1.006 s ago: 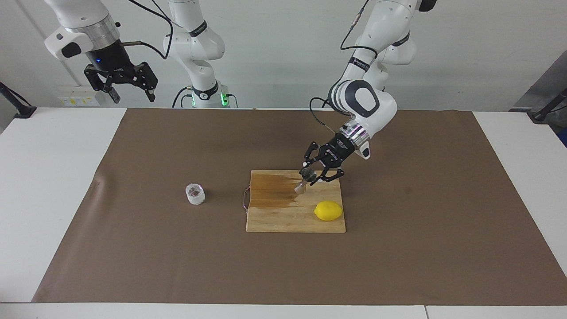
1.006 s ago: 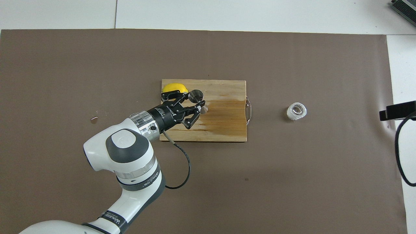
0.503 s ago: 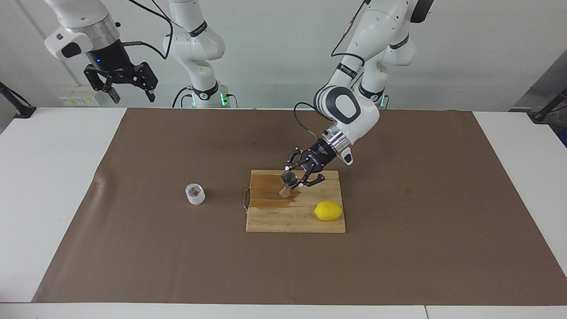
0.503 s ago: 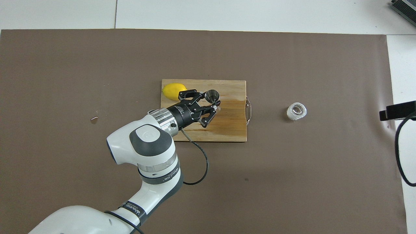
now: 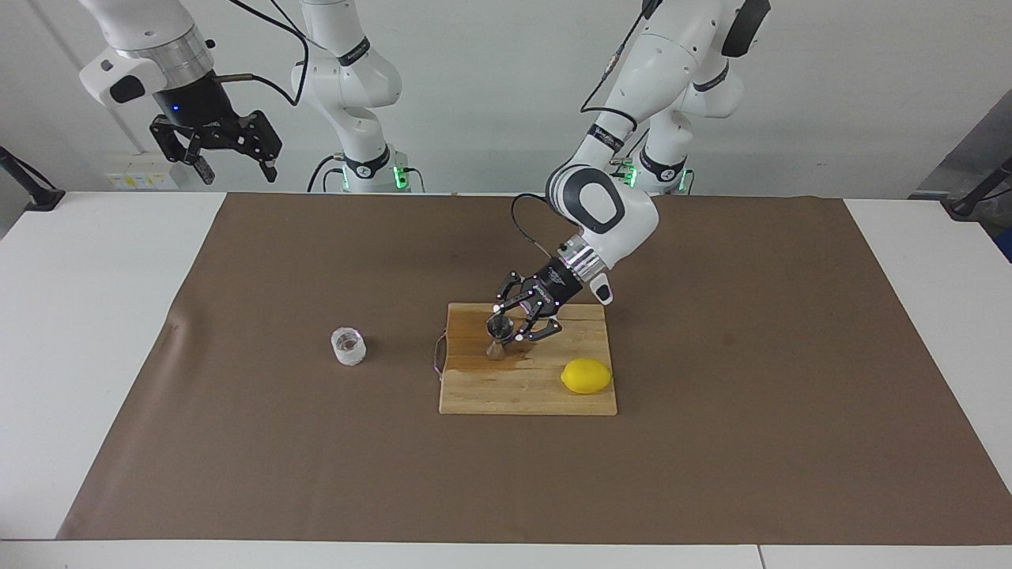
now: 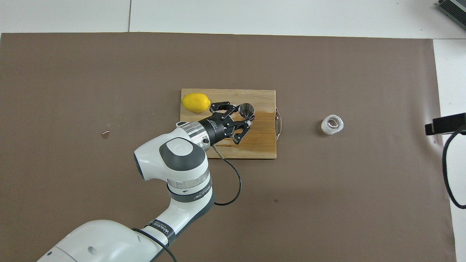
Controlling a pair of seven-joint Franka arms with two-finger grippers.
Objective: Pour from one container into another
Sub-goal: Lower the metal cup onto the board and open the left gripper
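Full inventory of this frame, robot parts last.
Small shiny steel hourglass jigger: one, silver, held over the board's wet patch.
Short clear whitish cup: one, translucent, on the mat beside the board, toward the right arm's end.
Yellow lemon: one, on the board's corner toward the left arm's end.
Wooden cutting board: one, tan with a dark wet patch, mid-mat.
Brown paper mat: one, covering the white table.
Left hand: black, shut on the jigger.
Right hand: black, open, waiting raised over the table's edge.

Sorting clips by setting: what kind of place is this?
Likely a robotics lab staging bar prep: a wooden cutting board with a yellow lemon, a steel hourglass jigger, on a brown table mat.
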